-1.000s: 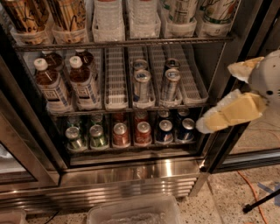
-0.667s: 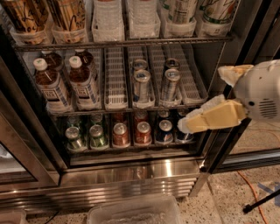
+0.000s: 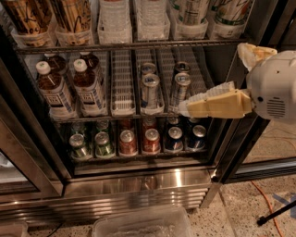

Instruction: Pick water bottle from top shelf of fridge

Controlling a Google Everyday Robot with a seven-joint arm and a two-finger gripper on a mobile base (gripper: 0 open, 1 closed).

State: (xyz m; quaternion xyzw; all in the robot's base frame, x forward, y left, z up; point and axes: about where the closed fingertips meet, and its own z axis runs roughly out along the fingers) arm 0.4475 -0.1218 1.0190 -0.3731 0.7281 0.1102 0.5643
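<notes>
Two clear ribbed water bottles [image 3: 114, 19] [image 3: 151, 17] stand side by side in lane trays on the top shelf [image 3: 138, 46] of the fridge [image 3: 138, 185]; their tops are cut off by the upper edge of the view. My gripper [image 3: 184, 109] reaches in from the right on a white arm [image 3: 273, 88]. It points left and hangs in front of the right end of the middle rack, below the top shelf and to the lower right of the water bottles, touching neither.
Tall printed cans [image 3: 194, 11] and bottles [image 3: 69, 16] flank the water bottles. Brown tea bottles [image 3: 55, 90] and slim silver cans [image 3: 150, 90] fill the middle rack, short cans [image 3: 127, 141] the bottom one. A clear plastic bin [image 3: 143, 224], an orange cable [image 3: 268, 199] and a black stand leg [image 3: 277, 215] lie on the floor.
The gripper has moved left and slightly up, from beside the right door frame to in front of the middle rack's right end. The view of the shelves is unchanged.
</notes>
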